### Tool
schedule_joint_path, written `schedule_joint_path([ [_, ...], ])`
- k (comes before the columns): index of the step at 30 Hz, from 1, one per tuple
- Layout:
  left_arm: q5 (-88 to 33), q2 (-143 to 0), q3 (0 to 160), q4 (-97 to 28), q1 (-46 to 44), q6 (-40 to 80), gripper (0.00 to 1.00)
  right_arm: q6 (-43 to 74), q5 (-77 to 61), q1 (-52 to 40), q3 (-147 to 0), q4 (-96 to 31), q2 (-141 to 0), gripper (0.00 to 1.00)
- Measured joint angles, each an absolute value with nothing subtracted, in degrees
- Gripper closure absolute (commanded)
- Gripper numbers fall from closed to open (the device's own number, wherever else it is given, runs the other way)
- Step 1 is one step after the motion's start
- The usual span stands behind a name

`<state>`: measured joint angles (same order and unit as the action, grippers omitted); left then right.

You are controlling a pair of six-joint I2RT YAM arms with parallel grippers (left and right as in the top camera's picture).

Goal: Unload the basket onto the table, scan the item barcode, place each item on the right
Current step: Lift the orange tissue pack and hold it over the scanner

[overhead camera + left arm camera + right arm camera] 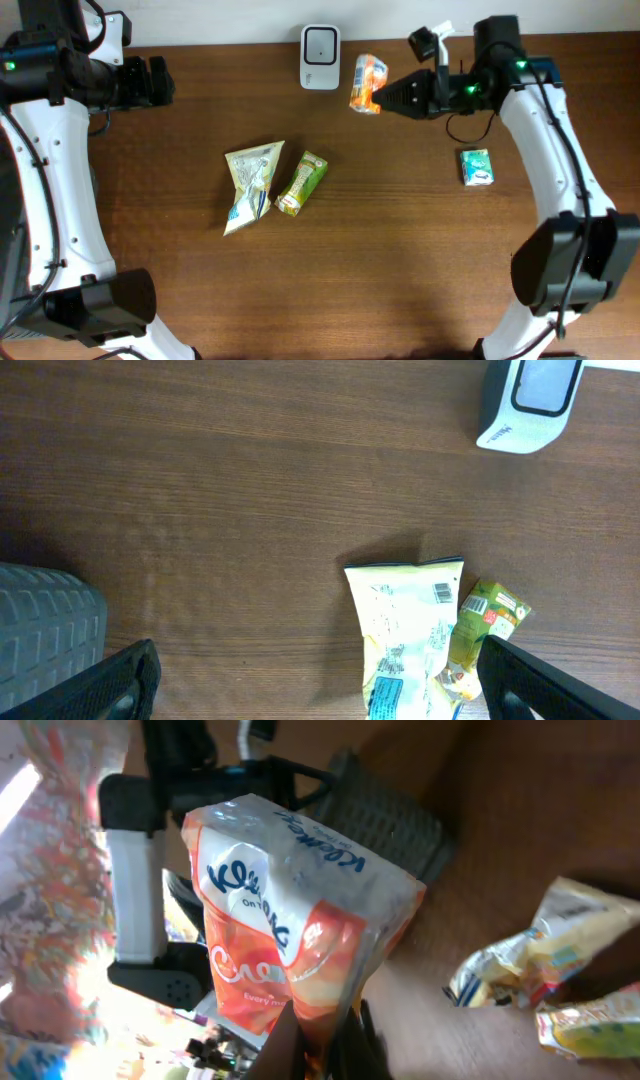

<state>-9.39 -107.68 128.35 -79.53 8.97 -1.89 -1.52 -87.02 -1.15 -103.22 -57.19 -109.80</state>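
Jaws of the right gripper (380, 99) were closed on one end of the orange packet (367, 84), holding it just beside the white scanner (320, 57) at the far edge of the table (400, 280). The left gripper (163, 84) stood wide and held nothing, well apart from the scanner on the other side. Near the middle of the table lay a pale yellow bag (250, 185) and a green pouch (302, 183), touching. A small green pack (477, 166) lay under the right arm.
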Motion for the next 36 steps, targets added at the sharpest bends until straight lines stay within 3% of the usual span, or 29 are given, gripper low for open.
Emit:
schedule_joint_path([
  [12, -9.39, -107.68, 128.35, -79.53, 8.97, -1.91, 0.01, 3.27, -82.46, -2.11, -107.04, -52.23, -107.37, 0.96],
  [17, -9.39, -107.68, 128.35, -79.55, 8.97, -1.89, 0.01, 6.57, -48.95, -11.77, -112.79, -56.75, -107.2, 0.96],
  [22, -9.41, -107.68, 128.35, -79.55, 8.97, -1.89, 0.01, 5.87, -7.86, -23.05, -130.54, -60.47, -109.97, 0.96],
  [27, -9.39, -107.68, 128.35, -79.48, 8.97, -1.89, 0.01, -11.07, 21.91, -27.07, -132.94, -44.36, -125.78, 0.96],
  [30, -9.37, -107.68, 128.35, -79.53, 8.97, -1.89, 0.01, -25.34, 28.32, -27.86, -132.46, -36.69, -136.66, 0.96],
  [36, -9.39, -107.68, 128.35, -79.53, 8.97, -1.89, 0.01, -43.18, 31.09, -27.86, -131.98, -21.41, -143.98, 0.96],
])
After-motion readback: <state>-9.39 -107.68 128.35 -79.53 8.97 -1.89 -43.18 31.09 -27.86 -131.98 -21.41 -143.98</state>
